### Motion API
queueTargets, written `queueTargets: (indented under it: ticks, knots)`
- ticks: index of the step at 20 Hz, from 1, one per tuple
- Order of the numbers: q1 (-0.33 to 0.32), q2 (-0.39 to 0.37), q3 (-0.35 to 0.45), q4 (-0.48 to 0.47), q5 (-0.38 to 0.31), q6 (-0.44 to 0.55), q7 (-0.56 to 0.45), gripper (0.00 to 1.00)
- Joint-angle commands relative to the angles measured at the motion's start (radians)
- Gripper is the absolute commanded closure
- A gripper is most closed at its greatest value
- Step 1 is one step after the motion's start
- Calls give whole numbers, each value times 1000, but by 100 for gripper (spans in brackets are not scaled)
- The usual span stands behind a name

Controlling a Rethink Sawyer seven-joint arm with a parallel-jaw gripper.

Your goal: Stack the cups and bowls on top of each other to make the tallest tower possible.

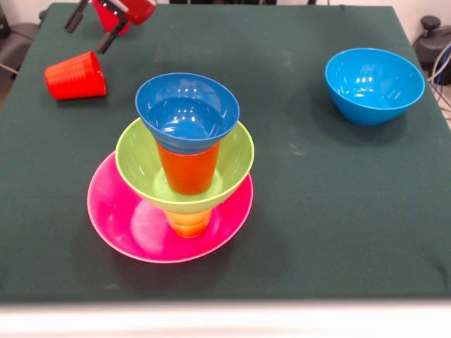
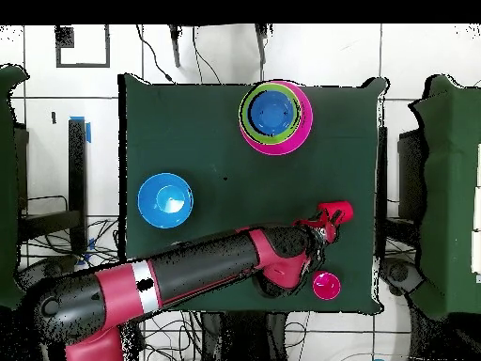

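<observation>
The tower stands front left of centre: a wide pink bowl [image 1: 127, 225], a yellow cup [image 1: 189, 222], a lime green bowl [image 1: 236, 158], an orange cup [image 1: 189, 169] and a small dark blue bowl [image 1: 187, 113] on top. From overhead the tower [image 2: 273, 115] is near the table's far edge. A red cup [image 1: 75, 76] lies on its side at the far left; it also shows overhead [image 2: 337, 211]. My gripper [image 1: 95, 28] hangs just behind the red cup, fingers apart and empty; overhead the gripper [image 2: 324, 224] is beside the cup.
A light blue bowl [image 1: 373, 84] stands alone at the far right, also seen overhead [image 2: 165, 200]. A small red bowl [image 1: 130, 8] sits at the table's far left edge behind the gripper; overhead the small bowl [image 2: 326, 284] is by the arm [image 2: 207, 268].
</observation>
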Motion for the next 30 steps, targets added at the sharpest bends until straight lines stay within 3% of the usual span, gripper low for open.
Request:
queueTargets:
  ticks: [1,18,30]
  knots:
    - [21,-1,210,-85,-37,131,-31,0]
    - [55,-79,301,-67,-75,233,-28,0]
    - [75,-25,272,-76,-6,198,-22,0]
